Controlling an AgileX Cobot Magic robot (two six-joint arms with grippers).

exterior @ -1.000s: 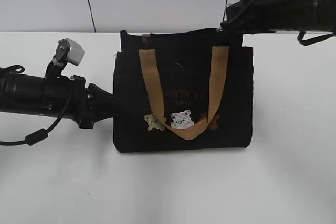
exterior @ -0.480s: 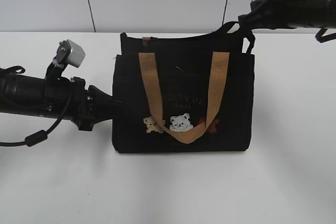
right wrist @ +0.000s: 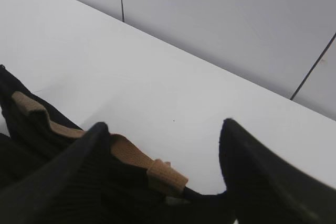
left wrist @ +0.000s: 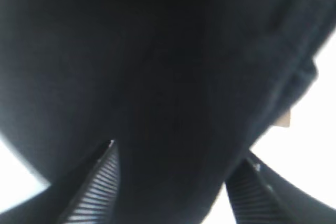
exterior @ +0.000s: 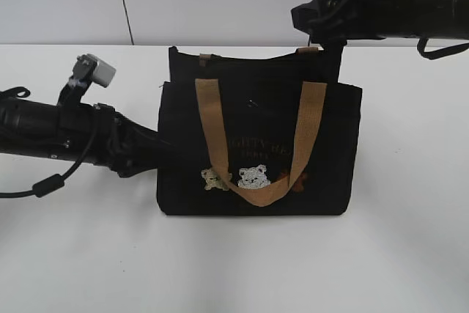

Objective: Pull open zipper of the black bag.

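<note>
Exterior view: the rectangular black fabric bag [exterior: 256,144] with tan webbing handles stands upright near the middle of the white bench [exterior: 234,262], its broad front toward the camera. Its long axis, and with it the black zipper [exterior: 253,55] along the top edge, runs left to right. The small metal pull cannot be picked out here. The right claw [exterior: 322,23] hangs just above the bag's upper right corner, so it is the nearer one to the zipper line; the zipper stretches leftward from it. The left claw [exterior: 163,157] lies low against the bag's left side, its tips dark against dark cloth. Open bench lies all round the bag, and the wall stands behind it, so a pull along the top edge had free room.

Left wrist view: black cloth fills nearly the whole picture. The two ribbed fingers [left wrist: 100,187] stand well apart with the bag's fabric bulging between them; whether they pinch it I cannot tell.

Right wrist view: the claw's two dark fingers [right wrist: 68,182] are spread wide and hold nothing. Below and between them sits the bag's top edge with a tan webbing strap [right wrist: 131,158] lying along it; bare bench lies beyond. No pull shows, but the zipper has already been pulled to the right, so backing away looks like the next need.
</note>
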